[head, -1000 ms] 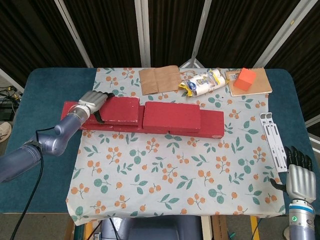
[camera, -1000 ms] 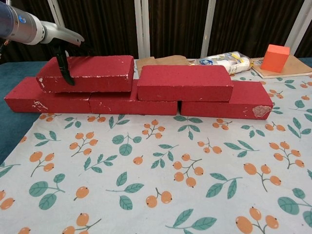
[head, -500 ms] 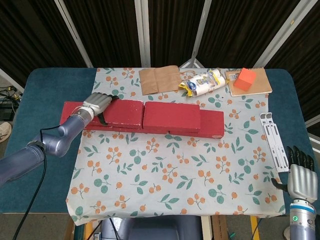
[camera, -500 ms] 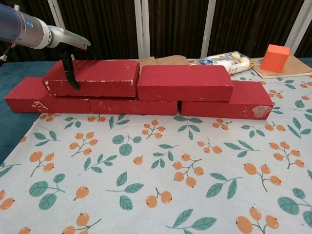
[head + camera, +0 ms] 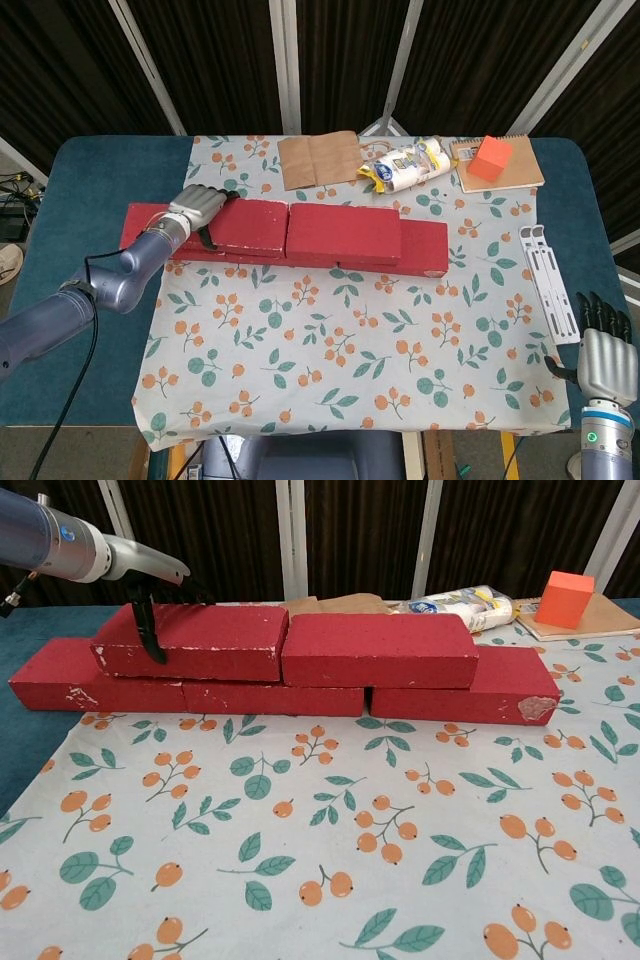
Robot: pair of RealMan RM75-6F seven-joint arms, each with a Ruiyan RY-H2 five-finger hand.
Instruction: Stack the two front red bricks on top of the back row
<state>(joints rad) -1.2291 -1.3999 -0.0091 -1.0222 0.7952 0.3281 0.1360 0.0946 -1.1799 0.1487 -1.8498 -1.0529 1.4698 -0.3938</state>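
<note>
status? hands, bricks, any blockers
Left hand gripping upper left brick, set end to end with upper right brick on the back row. Right hand open, idle at the table's near right. No blockers seen.

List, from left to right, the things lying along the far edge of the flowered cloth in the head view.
Flat brown paper bag → crumpled plastic snack packet with blue and yellow print → orange cube, which sits on a brown spiral notebook.
</note>
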